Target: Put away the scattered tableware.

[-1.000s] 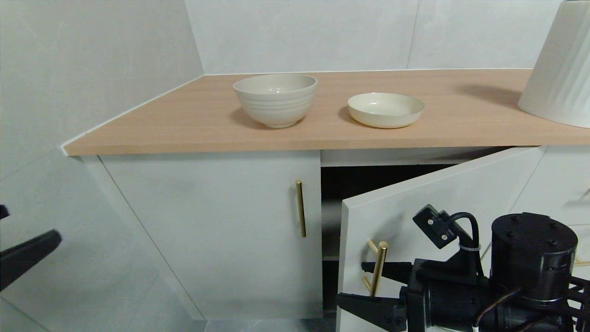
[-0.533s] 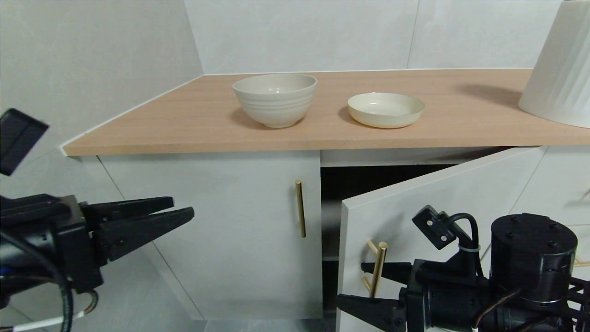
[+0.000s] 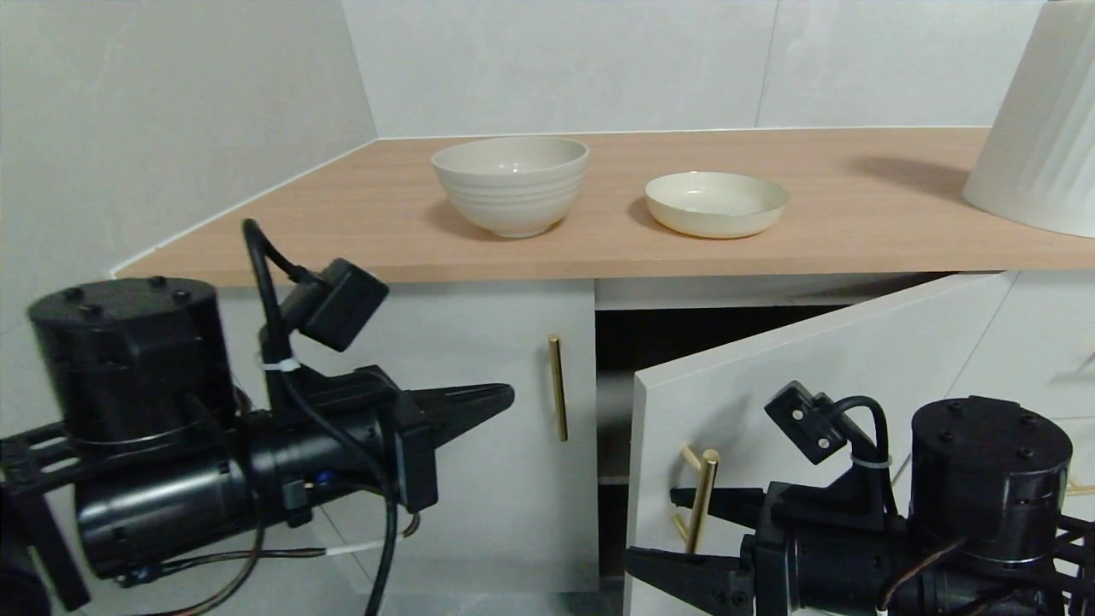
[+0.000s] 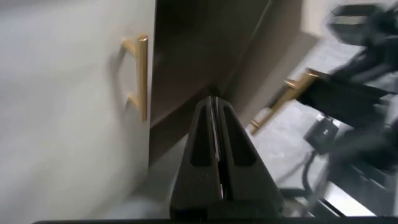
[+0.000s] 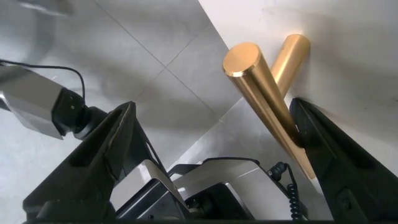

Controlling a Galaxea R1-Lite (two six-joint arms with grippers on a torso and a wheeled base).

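Sitting on the wooden countertop [image 3: 342, 231], well apart from both arms: ribbed bowl [image 3: 511, 184] and, near it to the right, shallow dish [image 3: 715, 203], both upright, not touching each other. Farther right on the same top, a white pleated lampshade [image 3: 1039, 128]. Below the top, closed left door [image 3: 411, 411] carrying an upright gold left handle [image 3: 558, 387]; right door [image 3: 770, 376] swung ajar, with the dark cabinet opening [image 3: 684, 329] between the two. Hovering low in front of the closed left door, left gripper [image 3: 492, 400], clenched with nothing held, tip pointing toward the left handle and the opening beyond; pinched fingers [image 4: 200, 146] pressed flat together in the left wrist view. Straddling the gold right handle [image 3: 703, 496], right gripper [image 3: 654, 526] spread wide, one finger on either side, not clamped; whether the far finger touches the bar cannot be told. Blocking part of the cabinet opening: the ajar right door, with the right gripper at its free edge
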